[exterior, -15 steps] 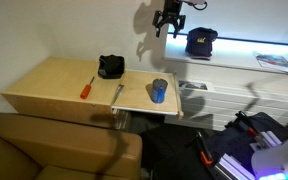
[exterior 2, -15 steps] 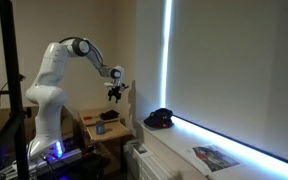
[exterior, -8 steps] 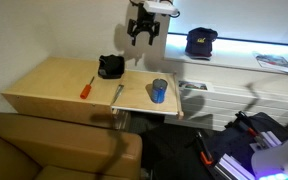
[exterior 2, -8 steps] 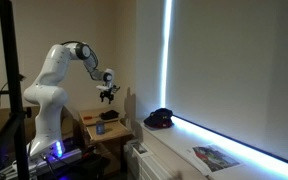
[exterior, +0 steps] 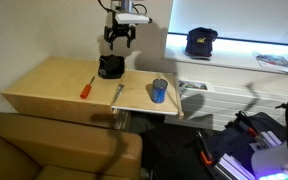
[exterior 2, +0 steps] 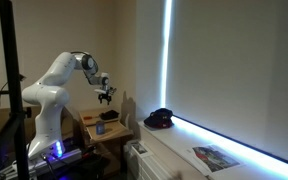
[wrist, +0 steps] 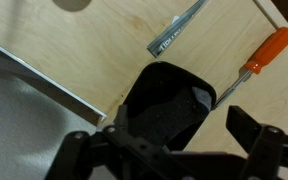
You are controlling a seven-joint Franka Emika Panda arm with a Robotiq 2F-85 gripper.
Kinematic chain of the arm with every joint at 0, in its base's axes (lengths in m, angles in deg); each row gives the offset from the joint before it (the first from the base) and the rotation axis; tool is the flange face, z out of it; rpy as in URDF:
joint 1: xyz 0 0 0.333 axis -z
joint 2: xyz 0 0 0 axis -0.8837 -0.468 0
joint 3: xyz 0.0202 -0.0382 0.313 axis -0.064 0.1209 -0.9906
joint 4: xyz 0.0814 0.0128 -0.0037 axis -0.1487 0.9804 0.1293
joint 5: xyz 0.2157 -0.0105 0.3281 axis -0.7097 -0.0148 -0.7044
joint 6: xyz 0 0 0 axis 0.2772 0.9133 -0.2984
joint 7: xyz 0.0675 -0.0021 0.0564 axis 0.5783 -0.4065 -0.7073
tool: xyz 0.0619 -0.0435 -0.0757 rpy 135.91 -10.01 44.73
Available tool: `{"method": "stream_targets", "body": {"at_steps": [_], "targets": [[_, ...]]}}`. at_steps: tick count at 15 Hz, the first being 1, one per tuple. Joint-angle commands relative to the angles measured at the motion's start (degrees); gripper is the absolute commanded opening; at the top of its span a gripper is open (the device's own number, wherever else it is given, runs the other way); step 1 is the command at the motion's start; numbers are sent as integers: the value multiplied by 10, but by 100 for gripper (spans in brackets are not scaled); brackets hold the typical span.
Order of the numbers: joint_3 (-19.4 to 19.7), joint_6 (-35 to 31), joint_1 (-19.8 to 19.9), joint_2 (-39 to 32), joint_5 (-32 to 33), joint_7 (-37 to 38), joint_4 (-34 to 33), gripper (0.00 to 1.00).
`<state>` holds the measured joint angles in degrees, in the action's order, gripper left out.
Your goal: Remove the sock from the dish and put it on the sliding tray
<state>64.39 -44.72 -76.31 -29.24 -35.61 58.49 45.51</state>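
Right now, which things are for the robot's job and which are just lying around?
For the job: black dish, the dark sock in it, sliding tray, end effector.
Just lying about: screwdriver, metal tool, blue cup, cap, magazine.

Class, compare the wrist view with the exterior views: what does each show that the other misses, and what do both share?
Only the wrist view looks straight down into the black dish, whose inside is dark; a sock can be made out. Only an exterior view shows the blue cup on the sliding tray, the cap on the sill and the sofa. Both share the dish, the orange-handled screwdriver, the grey metal tool and the open gripper above the dish.
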Motion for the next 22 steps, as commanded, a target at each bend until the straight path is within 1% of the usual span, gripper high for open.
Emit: {"method": "stream_targets", "body": {"at_steps": [1, 2, 3, 4, 6, 8, 9, 10, 12, 13, 14, 15, 20, 22], "targets": [[6, 20, -1, -17, 9, 0, -23, 100], [5, -79, -17, 6, 1, 47, 77, 100], [16, -120, -31, -18, 8, 83, 67, 100], [17, -152, -39, -34, 4, 110, 66, 100], [37, -223, -73, -74, 10, 175, 56, 100], [82, -277, -116, -106, 23, 237, 39, 100], [104, -292, -136, -118, 21, 267, 30, 100], [131, -317, -158, -115, 22, 292, 46, 100], [189, -332, -199, -113, 33, 340, 49, 100], [203, -331, -208, -111, 36, 354, 52, 100], [169, -324, -184, -114, 26, 324, 50, 100], [177, -324, -190, -113, 27, 330, 49, 100], [174, -324, -189, -114, 27, 330, 49, 100], [186, -333, -191, -149, 27, 345, 14, 100]]}}
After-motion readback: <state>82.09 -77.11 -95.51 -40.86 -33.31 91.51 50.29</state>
